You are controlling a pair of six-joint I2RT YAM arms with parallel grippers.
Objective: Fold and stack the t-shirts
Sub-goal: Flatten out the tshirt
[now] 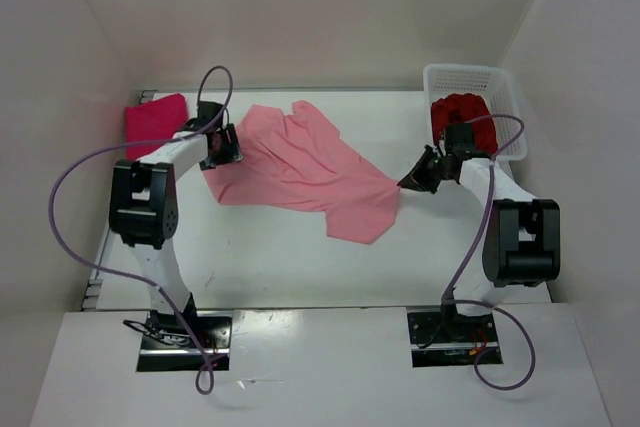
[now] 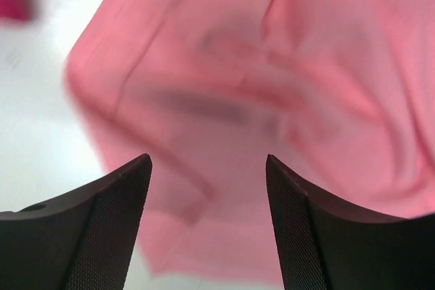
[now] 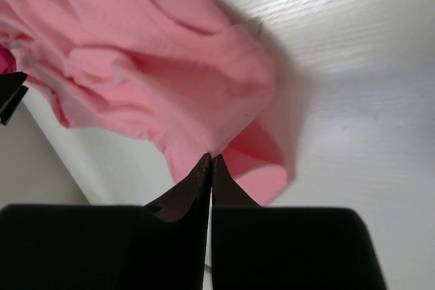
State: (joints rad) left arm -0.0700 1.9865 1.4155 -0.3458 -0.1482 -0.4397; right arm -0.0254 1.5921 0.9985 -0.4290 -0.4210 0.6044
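A light salmon pink t-shirt [image 1: 300, 172] lies crumpled and stretched across the middle of the table. My right gripper [image 1: 408, 180] is shut on its right edge, and the cloth draws to a point there. In the right wrist view the closed tips [image 3: 211, 161] pinch a fold of the pink t-shirt [image 3: 170, 73]. My left gripper [image 1: 228, 144] hovers open over the shirt's left end; its fingers [image 2: 115, 222] stand wide apart above the pink cloth [image 2: 258, 100], holding nothing. A bright magenta-red t-shirt [image 1: 155, 119] lies folded at the far left. A dark crimson t-shirt [image 1: 460, 112] sits bunched in the basket.
A white mesh basket [image 1: 497, 87] stands at the back right corner, right behind my right arm. White walls close in the table on the left, back and right. Bare tabletop [image 1: 300, 267] shows between the pink shirt and the arm bases.
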